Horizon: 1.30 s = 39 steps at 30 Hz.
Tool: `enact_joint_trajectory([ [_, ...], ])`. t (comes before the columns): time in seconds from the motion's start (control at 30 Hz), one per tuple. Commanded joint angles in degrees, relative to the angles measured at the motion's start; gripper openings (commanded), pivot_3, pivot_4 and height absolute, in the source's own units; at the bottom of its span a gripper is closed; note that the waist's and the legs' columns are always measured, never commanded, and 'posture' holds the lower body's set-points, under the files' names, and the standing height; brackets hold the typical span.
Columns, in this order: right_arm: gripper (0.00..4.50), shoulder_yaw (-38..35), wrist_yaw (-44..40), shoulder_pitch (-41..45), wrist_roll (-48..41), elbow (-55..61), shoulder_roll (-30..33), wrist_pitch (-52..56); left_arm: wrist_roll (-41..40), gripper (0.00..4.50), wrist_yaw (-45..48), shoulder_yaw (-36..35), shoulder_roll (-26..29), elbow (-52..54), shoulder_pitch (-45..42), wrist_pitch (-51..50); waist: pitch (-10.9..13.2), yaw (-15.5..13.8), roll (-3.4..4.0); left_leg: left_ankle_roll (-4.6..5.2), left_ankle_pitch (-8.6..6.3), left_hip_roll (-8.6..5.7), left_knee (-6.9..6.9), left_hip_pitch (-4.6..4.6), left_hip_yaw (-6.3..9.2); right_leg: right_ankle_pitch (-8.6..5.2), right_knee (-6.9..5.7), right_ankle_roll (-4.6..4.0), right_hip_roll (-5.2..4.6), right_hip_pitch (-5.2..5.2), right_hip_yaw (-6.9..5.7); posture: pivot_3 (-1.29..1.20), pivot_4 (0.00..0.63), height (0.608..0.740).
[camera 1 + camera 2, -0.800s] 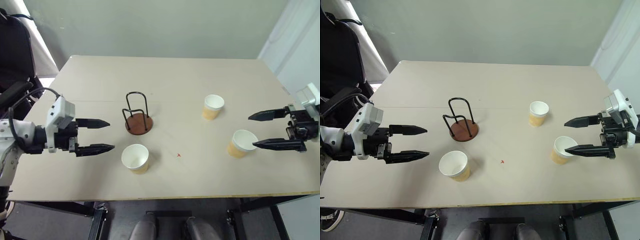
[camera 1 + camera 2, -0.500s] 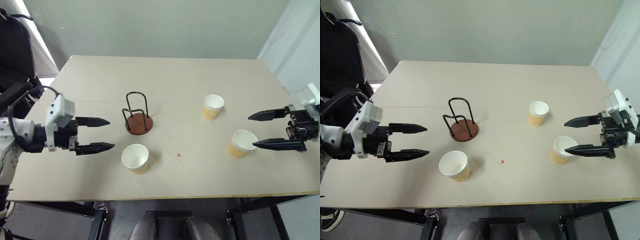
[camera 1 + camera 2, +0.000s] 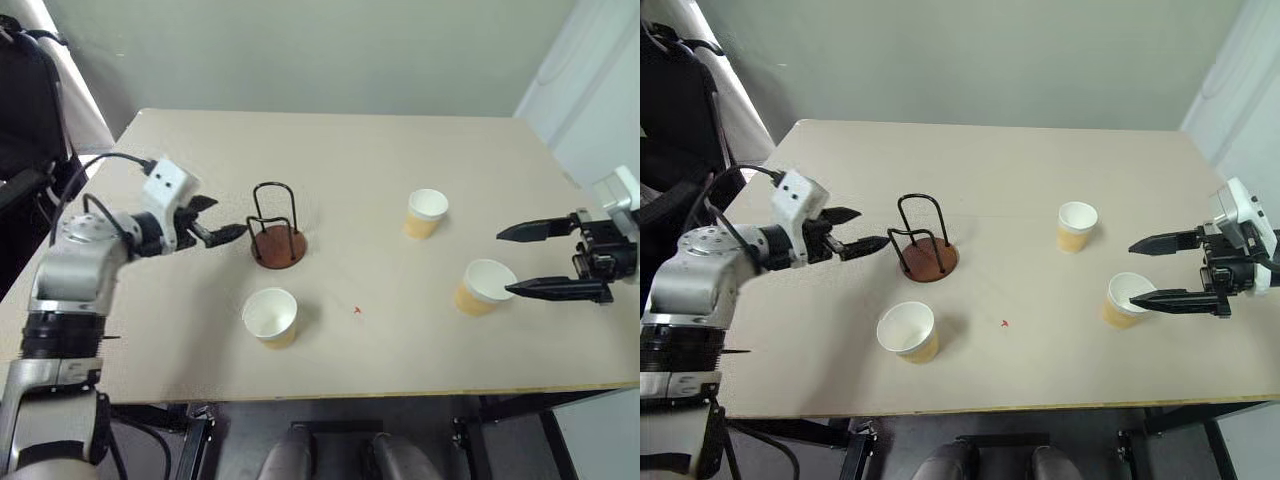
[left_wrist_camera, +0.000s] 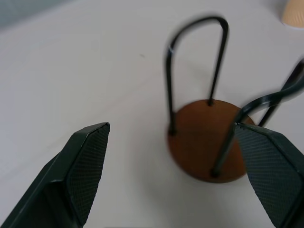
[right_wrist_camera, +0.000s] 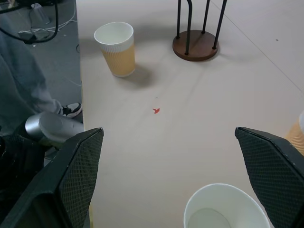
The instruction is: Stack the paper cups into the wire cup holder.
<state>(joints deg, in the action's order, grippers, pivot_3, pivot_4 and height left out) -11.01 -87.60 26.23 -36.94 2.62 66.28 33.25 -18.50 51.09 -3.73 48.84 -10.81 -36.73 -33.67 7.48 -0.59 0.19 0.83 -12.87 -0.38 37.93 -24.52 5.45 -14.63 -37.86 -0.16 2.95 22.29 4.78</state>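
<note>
The left gripper [image 3: 222, 222], fingers spread and empty, reaches inward with its tips just beside the wire cup holder [image 3: 276, 230], which stands mid-table; the right gripper [image 3: 535, 260], likewise spread and empty, hovers at the right edge beside one of the paper cups [image 3: 481, 287]. The other two cups stand apart on the table [image 3: 330, 160], one behind [image 3: 425, 213] and one near the front edge [image 3: 270, 316]. Compared with the earlier frames, the left arm has swung forward and inward toward the holder, while the right arm is unchanged.

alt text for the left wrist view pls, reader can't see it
A small stand with a round reddish-brown disc base and upright black wire loops sits on a pale beige table, seen between the two spread black fingers of the open left hand. The stand is empty, and the tan edge of a paper cup peeks in at one corner.
</note>
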Motion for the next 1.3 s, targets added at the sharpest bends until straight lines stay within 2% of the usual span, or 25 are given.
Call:
enact_joint_trajectory([
  [0.03,4.5,-3.6,-0.7,0.8,-1.9,1.7,2.0,0.5,-1.0,4.47,0.9,-2.0,1.9,3.3,0.2,-2.3,0.0,0.1,0.0,-0.05,0.05,0.0,0.0,0.01,0.0,-0.01,0.02,0.02,0.01,-0.01,0.02,0.0,0.15,0.74],
  [0.33,4.5,-4.0,0.1,0.0,-2.1,2.9,1.6,1.0,-0.9,4.47,2.3,-2.3,3.8,3.5,0.2,-3.9,0.0,0.0,0.0,0.02,0.08,0.0,0.03,0.07,0.0,-0.08,0.01,0.13,0.03,-0.1,0.04,0.0,0.15,0.74],
  [0.5,4.5,-3.8,0.7,-0.2,-2.0,3.2,1.2,1.0,-0.4,4.47,1.8,1.1,-0.3,5.4,0.5,-3.9,0.0,-0.3,0.0,0.12,0.06,-0.01,0.03,0.25,0.0,-0.08,0.01,0.14,0.02,-0.33,0.03,0.0,0.15,0.74],
  [0.73,4.5,-4.7,1.3,-1.6,-2.4,4.2,1.2,1.4,5.5,4.47,-3.5,5.4,-6.8,-1.8,-5.4,-0.1,0.0,-0.3,-0.02,0.14,0.07,-0.01,0.08,0.31,0.0,-0.02,-0.03,0.19,0.02,-0.39,0.03,0.0,0.15,0.74],
  [0.8,4.5,-5.1,1.6,-1.9,-2.6,4.4,1.3,1.5,7.5,4.09,-4.8,6.6,-8.3,-4.1,-7.1,2.1,0.0,-0.3,-0.02,0.13,0.07,-0.01,0.08,0.32,0.0,-0.02,-0.03,0.21,0.02,-0.4,0.03,0.0,0.15,0.74],
  [0.87,4.5,-5.4,1.9,-2.2,-2.7,4.7,1.4,1.7,8.7,3.52,-5.9,7.0,-9.9,-6.5,-8.6,4.3,0.0,-0.3,-0.02,0.13,0.08,-0.02,0.08,0.33,0.0,-0.01,-0.02,0.23,0.02,-0.43,0.04,0.0,0.15,0.74],
  [1.03,4.5,-7.0,2.4,-3.9,-3.0,5.8,1.7,2.4,7.7,1.81,-3.0,6.7,-11.5,-6.4,-8.8,4.7,0.0,-0.3,-0.03,0.11,0.09,-0.03,0.08,0.33,-0.01,-0.04,0.02,0.3,0.02,-0.45,0.05,0.0,0.15,0.74],
  [1.2,4.5,-7.8,2.9,-4.7,-3.0,6.2,1.6,2.6,5.5,0.01,1.9,5.9,-10.6,-4.3,-8.0,3.7,0.0,-0.3,-0.04,0.06,0.12,-0.05,0.08,0.32,-0.02,-0.09,0.05,0.37,0.03,-0.46,0.06,0.0,0.15,0.74],
  [1.3,4.5,-7.7,3.1,-4.7,-2.9,6.2,1.5,2.5,2.2,0.01,6.3,4.7,-10.5,-2.6,-8.9,3.8,0.0,-0.3,-0.04,0.08,0.11,-0.05,0.08,0.32,-0.02,-0.09,0.06,0.38,0.02,-0.46,0.07,0.0,0.15,0.74],
])
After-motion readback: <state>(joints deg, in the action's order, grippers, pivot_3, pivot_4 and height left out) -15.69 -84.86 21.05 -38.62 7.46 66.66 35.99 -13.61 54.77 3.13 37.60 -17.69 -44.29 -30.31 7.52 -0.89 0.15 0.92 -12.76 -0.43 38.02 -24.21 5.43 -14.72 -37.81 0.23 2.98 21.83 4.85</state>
